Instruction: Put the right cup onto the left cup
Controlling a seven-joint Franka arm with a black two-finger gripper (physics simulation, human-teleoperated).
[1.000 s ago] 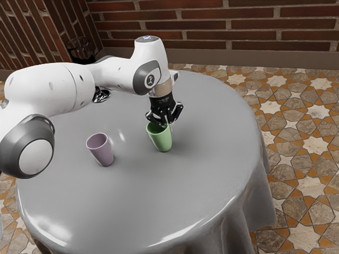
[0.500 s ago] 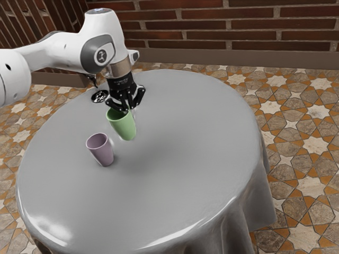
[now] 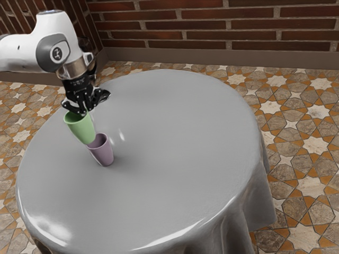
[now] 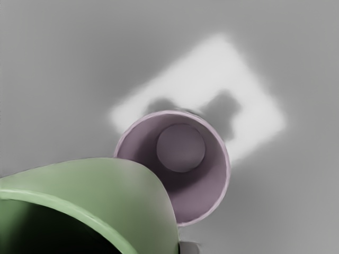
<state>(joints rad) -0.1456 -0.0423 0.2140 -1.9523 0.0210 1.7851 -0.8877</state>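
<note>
Above the grey table (image 3: 175,174), my hand (image 3: 83,111) grips the green cup (image 3: 80,128) near its rim, holding it mouth up and off the tabletop. The purple cup (image 3: 104,152) stands on the table, its mouth open upward. In the exterior view, the green cup's lower end reaches the purple cup's rim from the exterior view's left; I cannot tell whether they touch. In the wrist view, the green cup covers part of the purple rim, while the purple cup's round inner bottom shows, with a bright patch (image 4: 230,63) of light beside it.
</note>
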